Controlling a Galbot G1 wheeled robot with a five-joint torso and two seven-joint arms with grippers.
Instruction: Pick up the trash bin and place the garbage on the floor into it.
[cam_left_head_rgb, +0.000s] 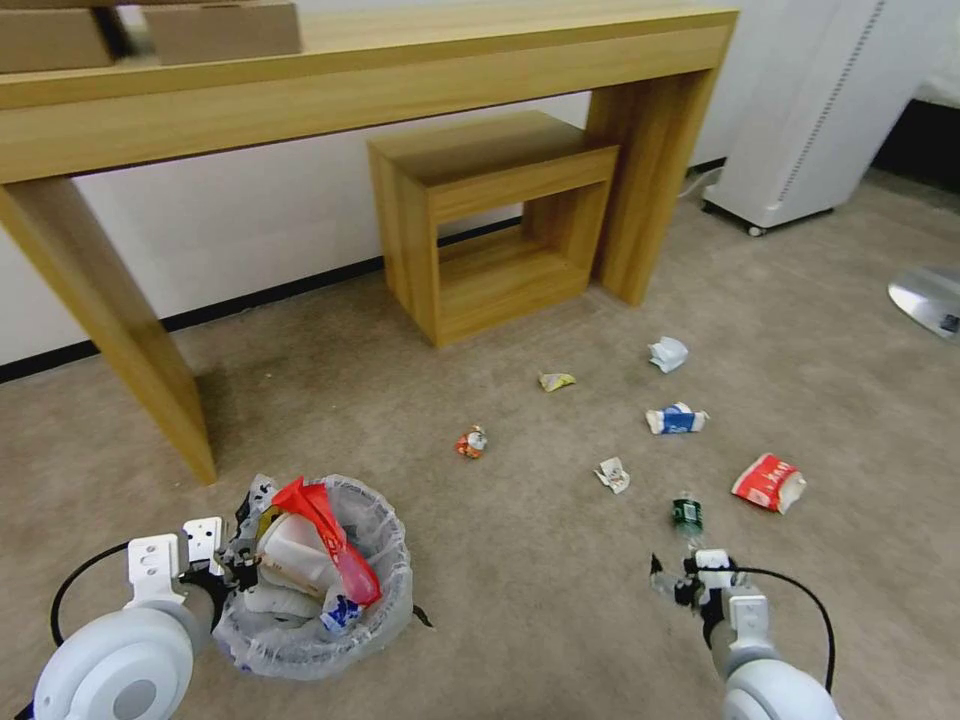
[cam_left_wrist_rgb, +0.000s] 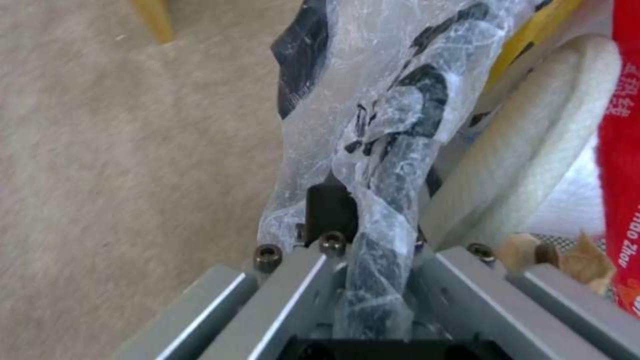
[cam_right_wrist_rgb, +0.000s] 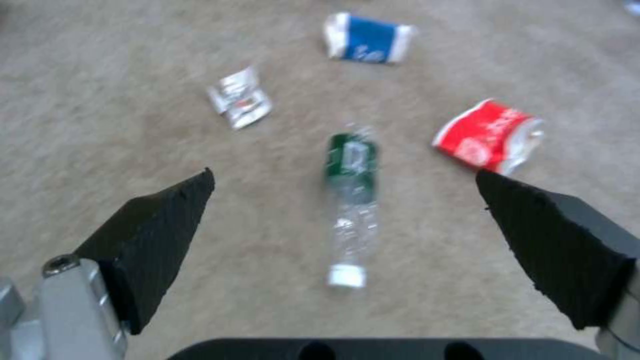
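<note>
Left gripper (cam_left_head_rgb: 232, 566) is clamped on the rim of the trash bin (cam_left_head_rgb: 385, 600), low on the robot's left side. In the left wrist view its fingers (cam_left_wrist_rgb: 330, 207) pinch the dark rim together with the crinkled clear bag (cam_left_wrist_rgb: 373, 120). The bin is packed: a red wrapper (cam_left_head_rgb: 325, 530), a white slipper (cam_left_wrist_rgb: 533, 145), white paper, a bit of blue and white.

Right gripper (cam_right_wrist_rgb: 347, 187) hangs over the floor (cam_left_head_rgb: 540, 590) on the robot's right side, jaws wide apart, holding nothing. The clear bottle with green label (cam_right_wrist_rgb: 351, 200) lies flat on the carpet between the two black pads (cam_right_wrist_rgb: 160, 225) as seen from the right wrist camera, white cap toward the gripper; pads not touching it. In the head view the bottle (cam_left_head_rgb: 687, 514) sits just beyond the gripper.

More litter is loose on the carpet past the bottle: silver-white wrapper (cam_right_wrist_rgb: 239, 97), blue-white carton (cam_right_wrist_rgb: 369, 39), red pack (cam_right_wrist_rgb: 490, 134) to the bottle's right. Farther off, a small red-orange wrapper (cam_left_head_rgb: 471, 442), a yellow wrapper (cam_left_head_rgb: 556, 381) and crumpled white paper (cam_left_head_rgb: 669, 353). All well apart from the bin.

A wooden table (cam_left_head_rgb: 420, 70) and a small wooden stool (cam_left_head_rgb: 495, 220) under it stand by the wall.
</note>
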